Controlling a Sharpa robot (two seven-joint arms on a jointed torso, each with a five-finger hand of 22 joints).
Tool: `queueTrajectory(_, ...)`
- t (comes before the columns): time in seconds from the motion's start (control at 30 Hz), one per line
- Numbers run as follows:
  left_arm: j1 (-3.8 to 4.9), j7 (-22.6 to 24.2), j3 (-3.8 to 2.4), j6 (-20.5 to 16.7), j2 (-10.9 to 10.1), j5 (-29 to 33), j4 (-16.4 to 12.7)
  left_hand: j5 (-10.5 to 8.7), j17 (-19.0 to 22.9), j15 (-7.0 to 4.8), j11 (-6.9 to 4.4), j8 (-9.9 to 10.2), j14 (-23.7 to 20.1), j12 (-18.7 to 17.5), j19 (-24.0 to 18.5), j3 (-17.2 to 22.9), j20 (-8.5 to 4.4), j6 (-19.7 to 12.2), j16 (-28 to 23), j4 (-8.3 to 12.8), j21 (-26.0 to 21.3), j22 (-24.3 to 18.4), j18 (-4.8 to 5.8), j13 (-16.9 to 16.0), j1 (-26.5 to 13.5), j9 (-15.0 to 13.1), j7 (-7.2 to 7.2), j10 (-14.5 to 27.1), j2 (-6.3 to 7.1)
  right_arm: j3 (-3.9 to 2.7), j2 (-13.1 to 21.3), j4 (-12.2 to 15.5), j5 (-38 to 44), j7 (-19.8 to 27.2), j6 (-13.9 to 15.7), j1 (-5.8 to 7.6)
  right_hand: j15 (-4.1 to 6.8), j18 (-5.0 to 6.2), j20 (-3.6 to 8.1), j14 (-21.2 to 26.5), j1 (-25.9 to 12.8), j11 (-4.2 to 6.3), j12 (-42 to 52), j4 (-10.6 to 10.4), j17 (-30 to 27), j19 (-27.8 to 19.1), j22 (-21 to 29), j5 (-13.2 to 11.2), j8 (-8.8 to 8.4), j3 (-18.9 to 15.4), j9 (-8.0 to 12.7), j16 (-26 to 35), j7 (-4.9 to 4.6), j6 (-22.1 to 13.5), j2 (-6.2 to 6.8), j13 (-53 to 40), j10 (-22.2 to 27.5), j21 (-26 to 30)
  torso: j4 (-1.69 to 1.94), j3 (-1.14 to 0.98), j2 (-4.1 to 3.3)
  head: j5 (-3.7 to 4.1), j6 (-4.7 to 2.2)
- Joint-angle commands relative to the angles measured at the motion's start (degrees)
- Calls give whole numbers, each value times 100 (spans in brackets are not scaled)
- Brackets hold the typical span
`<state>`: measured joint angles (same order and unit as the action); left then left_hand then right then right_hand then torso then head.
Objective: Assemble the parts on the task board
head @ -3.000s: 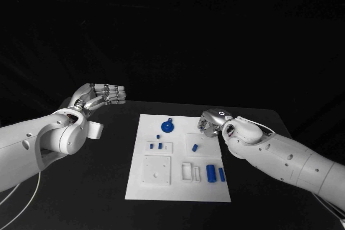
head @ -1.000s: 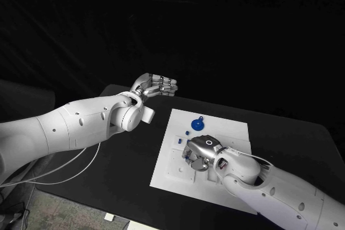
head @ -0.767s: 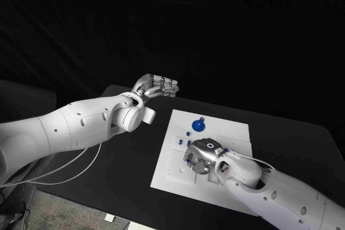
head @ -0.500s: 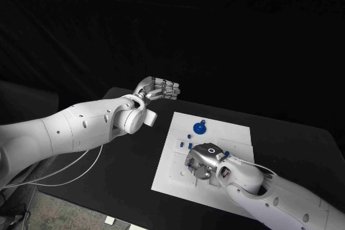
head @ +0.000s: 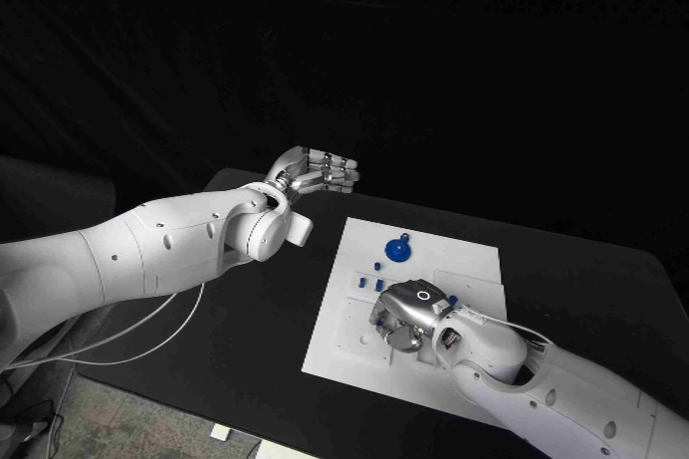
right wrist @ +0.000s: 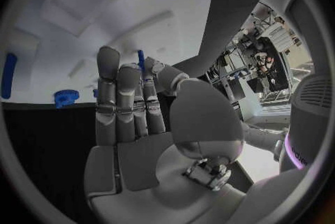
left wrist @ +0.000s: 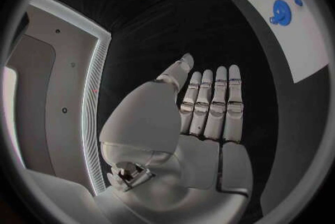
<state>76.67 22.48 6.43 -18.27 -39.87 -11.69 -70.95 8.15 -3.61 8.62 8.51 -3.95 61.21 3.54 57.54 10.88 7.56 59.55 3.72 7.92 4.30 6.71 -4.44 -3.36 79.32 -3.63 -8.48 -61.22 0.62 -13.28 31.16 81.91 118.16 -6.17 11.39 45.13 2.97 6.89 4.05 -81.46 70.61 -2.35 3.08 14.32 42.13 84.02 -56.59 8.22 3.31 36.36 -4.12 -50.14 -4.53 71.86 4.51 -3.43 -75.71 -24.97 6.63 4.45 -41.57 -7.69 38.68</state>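
Judging by the white task board (head: 474, 263), we are early: our right silver hand (head: 406, 318) pinches a slim blue pin (right wrist: 140, 59) above it; the blue round gear (head: 398, 249) lies loose; our left silver hand (head: 319, 171) holds nothing, fingers straight together

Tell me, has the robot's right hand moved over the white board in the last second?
Yes, slightly. The right hand has crept along the task board, ending a little farther from the round blue part.
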Motion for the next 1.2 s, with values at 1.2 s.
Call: queueTrajectory(1.2, 20, 31, -6, 103, 3, -47, -22, -13, 6, -4, 7, 9, -47, 0, 49, -12, 3, -54, -27, -36, 21, -32, -50, 6, 62, 6, -5, 50, 24, 4, 117, -109, 7, 96, 949, -187, 49, 102, 66, -19, -5, 71, 35, 48, 13, 208, -14, -29, 36, 33, 0, 71, -2, 65, -29, -8, -116, 42, 8, -2, -1, -43, 68)
